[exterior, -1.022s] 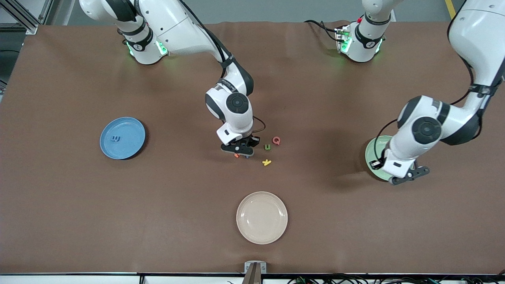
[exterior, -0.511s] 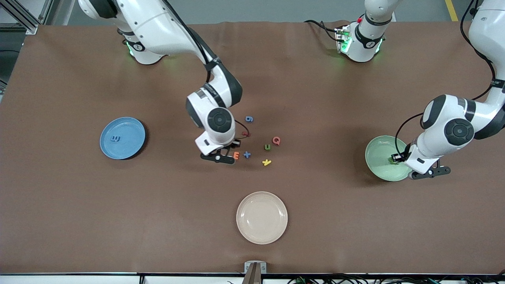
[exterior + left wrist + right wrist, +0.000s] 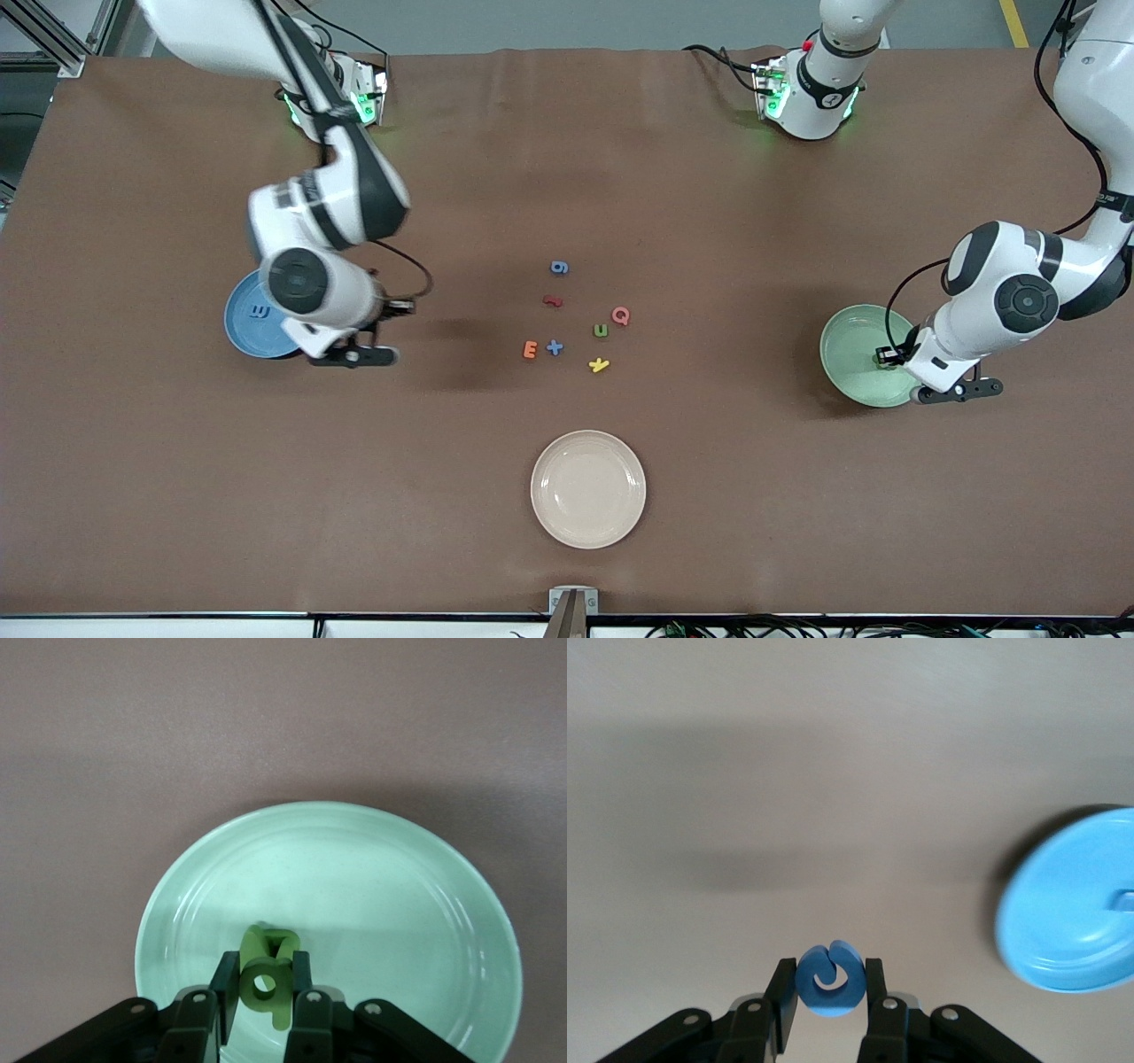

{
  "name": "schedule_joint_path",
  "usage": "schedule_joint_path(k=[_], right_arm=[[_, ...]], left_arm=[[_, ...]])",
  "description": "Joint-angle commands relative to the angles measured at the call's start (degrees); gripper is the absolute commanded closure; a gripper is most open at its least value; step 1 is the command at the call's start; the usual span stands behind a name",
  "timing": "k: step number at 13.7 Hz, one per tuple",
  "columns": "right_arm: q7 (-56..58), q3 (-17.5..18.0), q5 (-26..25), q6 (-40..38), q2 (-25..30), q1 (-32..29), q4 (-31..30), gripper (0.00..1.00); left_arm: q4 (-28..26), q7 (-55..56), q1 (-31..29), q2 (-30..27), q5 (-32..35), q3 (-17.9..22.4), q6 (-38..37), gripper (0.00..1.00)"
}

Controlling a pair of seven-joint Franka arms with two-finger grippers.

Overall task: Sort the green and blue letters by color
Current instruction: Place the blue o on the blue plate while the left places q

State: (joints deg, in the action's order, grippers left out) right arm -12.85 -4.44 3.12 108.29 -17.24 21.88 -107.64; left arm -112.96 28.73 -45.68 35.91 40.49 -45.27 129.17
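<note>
Carrying two letters at once, both pinched edge-on, so slip risk

Right gripper clamped on blue C, near blue plate but not over it; early drop = miss. Left gripper squeezing green letter over green plate; could bounce out or stick to pads. Blue 6, +, green u mid-table w/ decoys, easy to nudge.

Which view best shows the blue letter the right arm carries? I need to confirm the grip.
The right wrist view: the blue letter sits pinched between the right gripper fingers. The front view hides it under the arm; the left wrist view misses it.
</note>
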Motion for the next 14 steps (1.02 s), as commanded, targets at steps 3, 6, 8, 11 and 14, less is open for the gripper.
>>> schedule_joint_path(k=[3, 6, 8, 11, 14], right_arm=[[19.2, 1.1, 0.3, 10.1, 14.2, -11.2, -21.8, 1.00], [26.5, 1.0, 0.0, 18.2, 15.1, -15.5, -28.5, 1.00], [29.9, 1.0, 0.0, 24.8, 15.0, -17.8, -32.7, 0.99], [32.0, 1.1, 0.0, 31.9, 14.2, -19.7, -35.9, 0.99], [32.0, 1.1, 0.0, 33.9, 12.0, -19.7, -35.8, 0.97]], left_arm=[[0.3, -0.6, -1.0, 1.3, 1.4, -0.5, 1.0, 0.99], [0.5, -0.6, -1.0, 1.7, 1.5, -0.5, 1.2, 0.99], [0.6, -0.5, -1.0, 2.1, 1.5, -0.4, 1.3, 0.99], [0.6, -0.5, -0.9, 2.6, 1.6, -0.3, 1.3, 0.98], [0.6, -0.5, -0.9, 2.6, 1.8, -0.1, 1.3, 0.98]])
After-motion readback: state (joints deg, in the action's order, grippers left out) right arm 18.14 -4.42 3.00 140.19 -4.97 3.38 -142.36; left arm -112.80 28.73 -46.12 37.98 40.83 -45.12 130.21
